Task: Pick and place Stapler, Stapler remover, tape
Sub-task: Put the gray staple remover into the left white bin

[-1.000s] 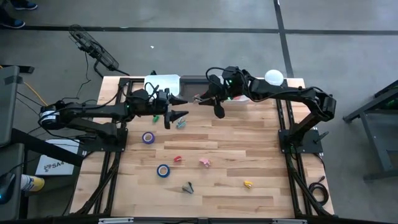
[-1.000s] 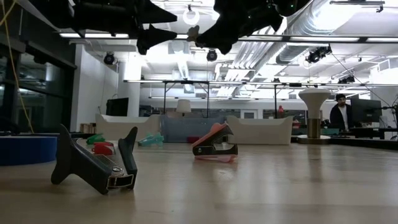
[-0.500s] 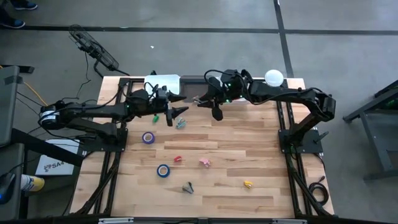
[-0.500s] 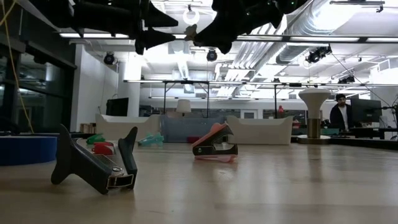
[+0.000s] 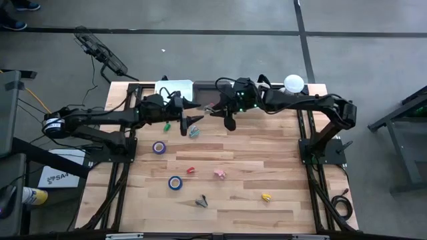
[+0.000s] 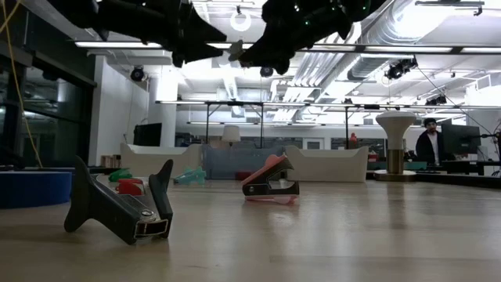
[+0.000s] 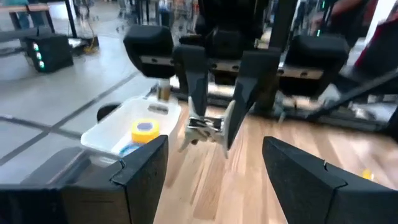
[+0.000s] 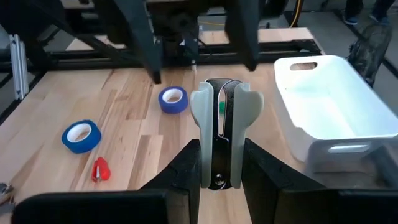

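My right gripper (image 5: 218, 110) is in the air over the table's far middle, shut on a pale grey staple remover (image 8: 219, 130) with a black core. My left gripper (image 5: 192, 113) faces it from the left, open, its fingertips just short of the remover's metal claws (image 7: 206, 126) without touching them. Purple tape (image 5: 159, 147) and blue tape (image 5: 175, 182) lie flat on the wood. A yellow roll (image 7: 144, 129) lies in the white bin (image 5: 175, 87). The stapler is out of view. My right gripper pinches the staple remover's two flat sides (image 8: 204, 163) between its two fingers, near the end away from the claws. The fingers (image 8: 185, 169) run along the remover, slanting down from the table's right. The remover is lifted clear, its claws toward my left gripper.
Several small staple removers lie loose on the wood: teal (image 5: 193, 132), red (image 5: 191, 171), pink (image 5: 219, 174), yellow (image 5: 266, 197), dark (image 5: 201, 200). A white-shaded lamp stands at the far right corner. A person (image 6: 428, 143) stands far behind the table.
My right gripper has carried the staple remover a little toward the table's left, closer to my left gripper, and sunk slightly. My left gripper has stayed in place, still open, and has rolled and tipped a little.
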